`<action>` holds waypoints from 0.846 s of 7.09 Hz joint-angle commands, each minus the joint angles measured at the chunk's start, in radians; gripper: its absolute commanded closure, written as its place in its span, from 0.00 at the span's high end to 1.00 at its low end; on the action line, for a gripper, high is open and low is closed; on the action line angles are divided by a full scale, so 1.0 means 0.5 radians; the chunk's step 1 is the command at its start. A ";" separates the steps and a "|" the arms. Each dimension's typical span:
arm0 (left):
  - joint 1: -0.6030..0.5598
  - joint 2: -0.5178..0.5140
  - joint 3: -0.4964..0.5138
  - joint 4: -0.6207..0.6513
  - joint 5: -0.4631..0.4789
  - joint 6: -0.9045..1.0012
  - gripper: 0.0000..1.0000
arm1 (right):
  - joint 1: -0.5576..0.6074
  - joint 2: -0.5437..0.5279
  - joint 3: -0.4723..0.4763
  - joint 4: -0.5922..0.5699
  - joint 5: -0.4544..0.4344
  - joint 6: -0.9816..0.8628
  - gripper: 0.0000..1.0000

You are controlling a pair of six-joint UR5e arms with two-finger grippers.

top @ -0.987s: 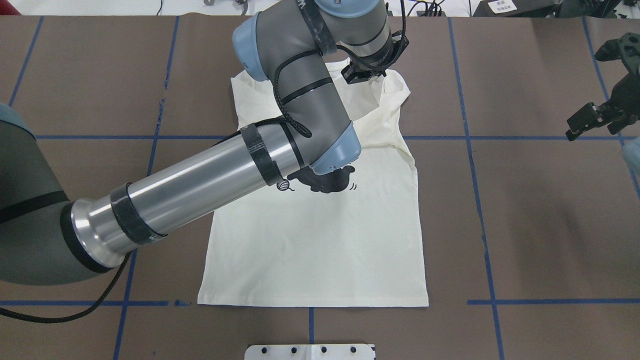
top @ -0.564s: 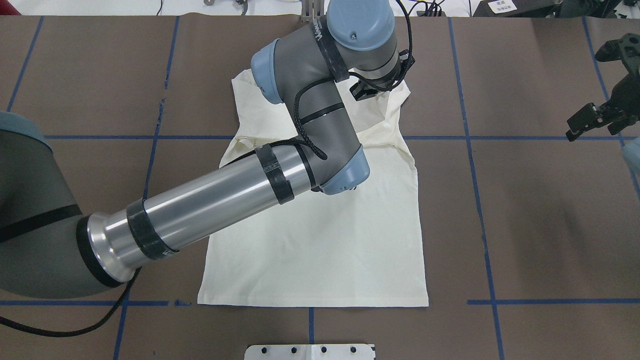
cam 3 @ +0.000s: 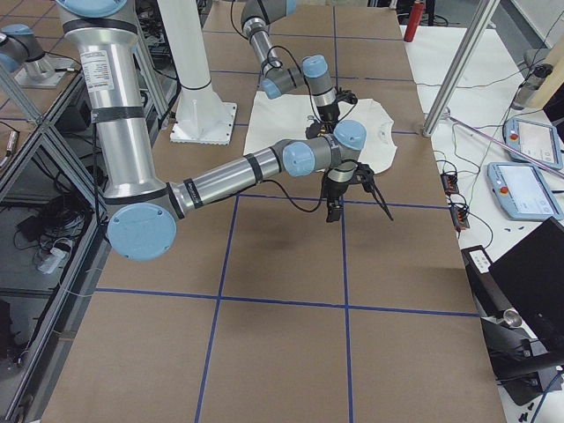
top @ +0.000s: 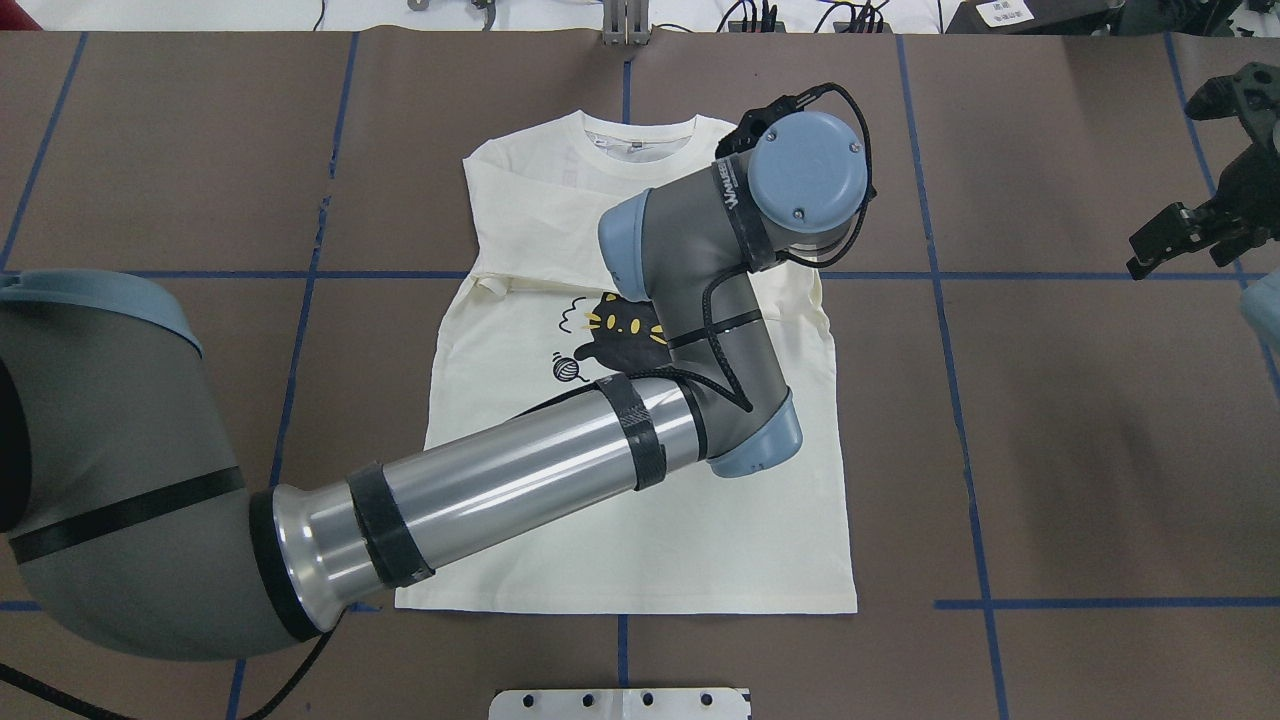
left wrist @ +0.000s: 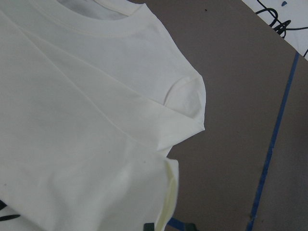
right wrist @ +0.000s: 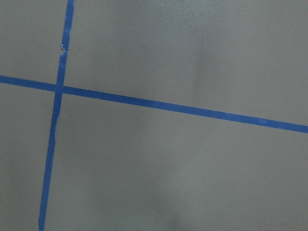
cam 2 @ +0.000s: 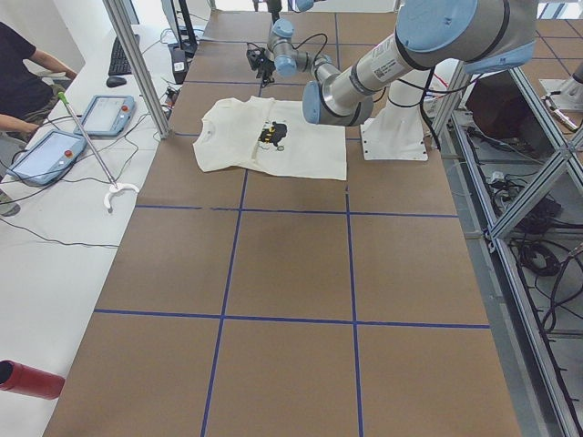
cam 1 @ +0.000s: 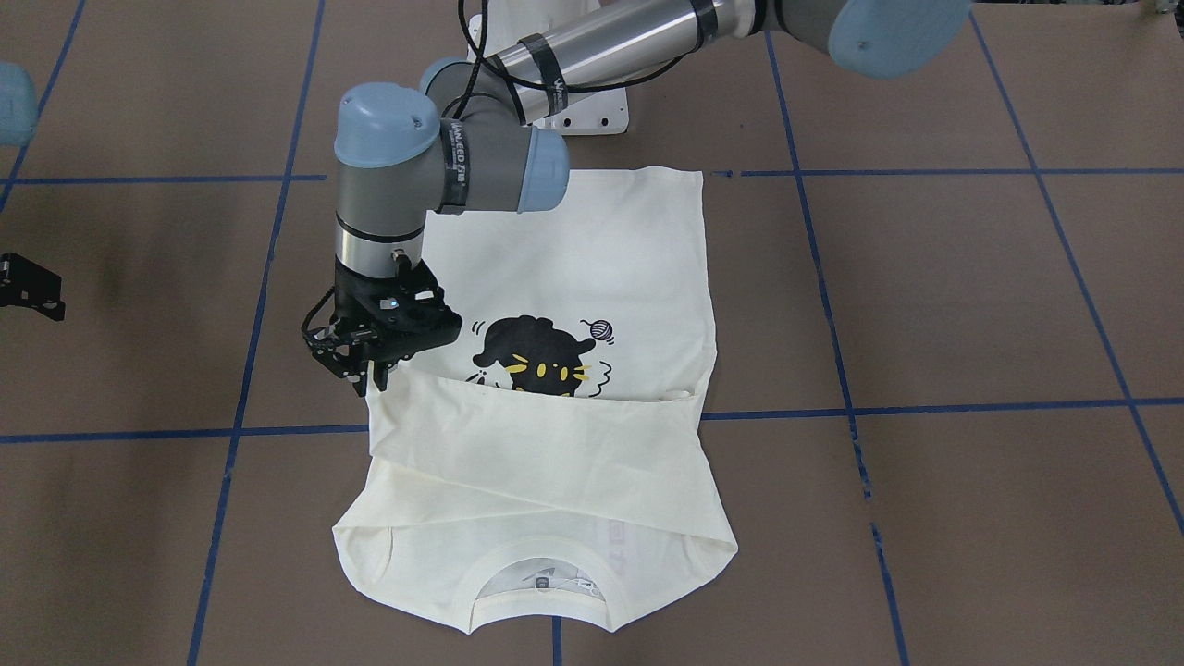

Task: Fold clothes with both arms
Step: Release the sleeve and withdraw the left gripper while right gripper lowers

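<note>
The cream-white T-shirt (cam 1: 573, 240) lies flat with the print up, and its collar (top: 640, 140) points away from me. A sleeve is folded across the chest, just over the black cat (cam 1: 532, 351). My left arm reaches across the shirt. Its gripper (cam 1: 367, 377) is at the shirt's right edge, at the corner of the folded band. The fingertips (left wrist: 149, 226) are about half open and still opening, with the cloth's edge just below them. In the overhead view the wrist hides this gripper. My right gripper (top: 1175, 180) is open and empty, well off to the right over bare table (right wrist: 168, 168).
The brown table carries a grid of blue tape lines (top: 960, 400). My white pedestal base (top: 620, 703) is at the near edge. The operators' side bench with tablets (cam 2: 55, 150) and a metal post (cam 3: 458, 70) lies beyond the far edge.
My left wrist has swung from near the collar toward me along the shirt's right edge, to the folded band's corner. The cat print has come into view. The right arm has not moved.
</note>
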 commanded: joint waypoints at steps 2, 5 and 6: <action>-0.065 0.330 -0.451 0.136 -0.172 0.266 1.00 | -0.057 0.055 0.052 0.003 0.025 0.078 1.00; -0.124 1.124 -1.529 0.571 -0.360 0.674 1.00 | -0.552 0.068 0.224 0.433 -0.207 1.087 1.00; -0.173 1.476 -1.958 0.682 -0.430 0.843 1.00 | -0.809 0.052 0.227 0.700 -0.399 1.513 1.00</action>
